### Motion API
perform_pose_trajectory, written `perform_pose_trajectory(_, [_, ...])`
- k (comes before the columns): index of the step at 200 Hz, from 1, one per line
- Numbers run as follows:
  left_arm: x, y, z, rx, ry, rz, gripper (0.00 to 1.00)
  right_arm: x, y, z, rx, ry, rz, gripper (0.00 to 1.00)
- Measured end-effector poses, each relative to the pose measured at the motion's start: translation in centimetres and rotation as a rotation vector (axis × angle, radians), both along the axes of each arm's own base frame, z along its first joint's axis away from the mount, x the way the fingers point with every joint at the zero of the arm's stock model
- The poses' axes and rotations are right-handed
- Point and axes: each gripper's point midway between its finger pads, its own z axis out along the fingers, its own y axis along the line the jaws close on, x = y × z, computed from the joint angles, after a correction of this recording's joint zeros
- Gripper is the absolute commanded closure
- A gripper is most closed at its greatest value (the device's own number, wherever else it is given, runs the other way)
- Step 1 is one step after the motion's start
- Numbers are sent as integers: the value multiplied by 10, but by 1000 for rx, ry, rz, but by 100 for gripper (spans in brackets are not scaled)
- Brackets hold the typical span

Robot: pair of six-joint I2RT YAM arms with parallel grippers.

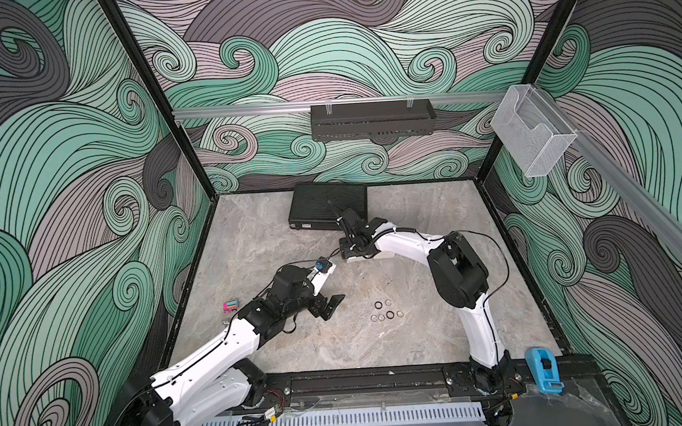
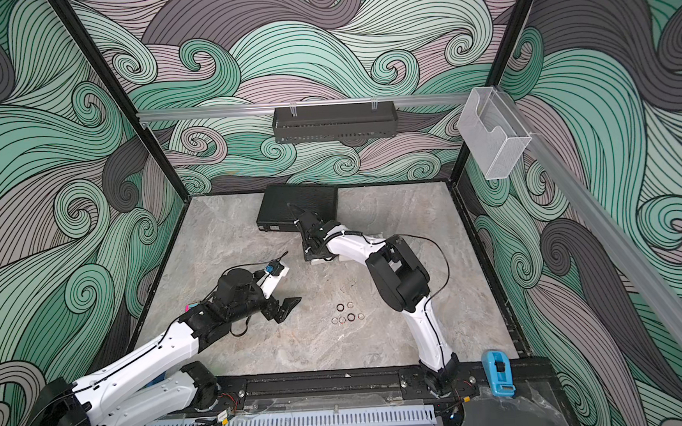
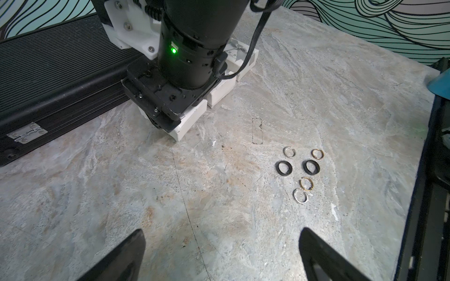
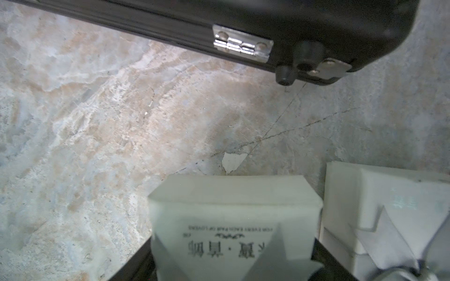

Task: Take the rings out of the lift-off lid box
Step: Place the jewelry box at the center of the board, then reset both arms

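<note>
Several rings [image 1: 386, 310] [image 2: 346, 313] lie loose on the marble table, right of centre: two black bands, the others silvery or gold [image 3: 298, 174]. My left gripper [image 1: 334, 305] [image 3: 221, 233] hangs open and empty left of them. My right gripper [image 1: 354, 253] [image 2: 315, 256] is down over a row of small white boxes [image 3: 221, 91] beside a black case. In the right wrist view a white printed box [image 4: 231, 202] fills the space between my right gripper's [image 4: 232, 255] dark fingers. Whether they press on it does not show. A second white box [image 4: 389, 194] stands beside it.
The black hinged case [image 1: 326, 204] [image 3: 60, 73] lies at the back of the table. A small pink and blue item [image 1: 230, 306] sits by the left wall. A blue tape dispenser [image 1: 543, 370] stands at the front right rail. A black basket [image 1: 372, 118] hangs on the back wall.
</note>
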Motion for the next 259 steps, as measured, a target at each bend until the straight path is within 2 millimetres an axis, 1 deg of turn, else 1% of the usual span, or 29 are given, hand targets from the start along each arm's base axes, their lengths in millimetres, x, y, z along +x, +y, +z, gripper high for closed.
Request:
perform_pose_trajectory(22, [0,2,3,-5,-11,6,1,1,1,1,5,-4,-1,14])
perform_pose_trajectory(55, [1,5,7,-8,-32,22,1,1,2,1,4,-8,6,9])
perform_pose_trajectory(69, [2,6,9,-7,-44,30,1,1,2,6,6,-14,16,7])
perform_pose_trajectory(76, [3,7,11,-6,-52,33,1,0,1,10,9,-19,24,3])
perform_pose_trajectory(80, [3,7,11,-6,-56,35,1,0,1,15,13,-26,30,1])
perform_pose_trajectory(97, [9,13,16,1,-87,74,1,-4,-2,38,22,-65,70,0])
perform_pose_trajectory(110, [16,21,23,9,-126,128,1,-8,-5,66,40,-119,103,0])
perform_pose_trajectory(123, [25,33,34,17,-180,204,1,-12,-12,99,65,-193,139,0])
perform_pose_trajectory(127, [28,37,38,22,-196,231,1,-15,-16,113,75,-222,149,0])
perform_pose_trajectory(131, [32,42,42,26,-214,259,1,-16,-19,120,82,-244,154,0])
perform_pose_trajectory(134, [35,46,46,31,-228,283,1,-18,-24,132,95,-272,159,0])
perform_pose_trajectory(136, [36,48,48,34,-234,294,1,-18,-26,134,98,-280,162,0])
perform_pose_trajectory(142, [41,55,55,38,-260,337,1,-22,-37,151,116,-324,163,0])
perform_pose_trajectory(149, [48,65,64,47,-289,397,1,-24,-50,165,138,-370,158,0])
perform_pose_trajectory(155, [54,75,73,53,-315,453,1,-26,-68,176,156,-415,143,0])
perform_pose_trajectory(157, [56,78,75,55,-323,472,1,-27,-72,177,158,-422,140,0])
perform_pose_trajectory(160, [59,84,79,58,-336,505,1,-27,-86,183,159,-452,122,0])
perform_pose_trajectory(162, [60,87,81,59,-340,519,1,-28,-90,185,165,-463,117,0])
perform_pose_trajectory(168, [66,100,85,67,-359,581,1,-29,-113,191,166,-506,84,0])
perform_pose_trajectory(175, [71,115,89,75,-372,647,1,-31,-142,194,156,-553,38,0])
perform_pose_trajectory(178, [73,122,89,79,-377,675,1,-32,-151,193,152,-568,23,0])
perform_pose_trajectory(181, [76,132,90,81,-380,714,1,-33,-167,193,139,-591,-7,0])
perform_pose_trajectory(183, [76,135,89,82,-380,727,1,-33,-171,193,136,-598,-13,0])
perform_pose_trajectory(187, [79,146,89,87,-384,768,1,-35,-188,190,117,-618,-46,0])
perform_pose_trajectory(192, [81,159,86,90,-387,814,1,-39,-203,184,93,-633,-73,0])
perform_pose_trajectory(205, [85,188,74,111,-377,916,1,-49,-230,164,34,-646,-119,0])
perform_pose_trajectory(218, [88,208,56,140,-350,983,1,-58,-247,140,-19,-628,-146,0])
perform_pose_trajectory(230, [91,222,40,164,-320,1021,1,-66,-259,117,-72,-615,-151,0])
perform_pose_trajectory(259, [105,239,11,182,-260,1068,1,-84,-278,70,-183,-624,-129,0])
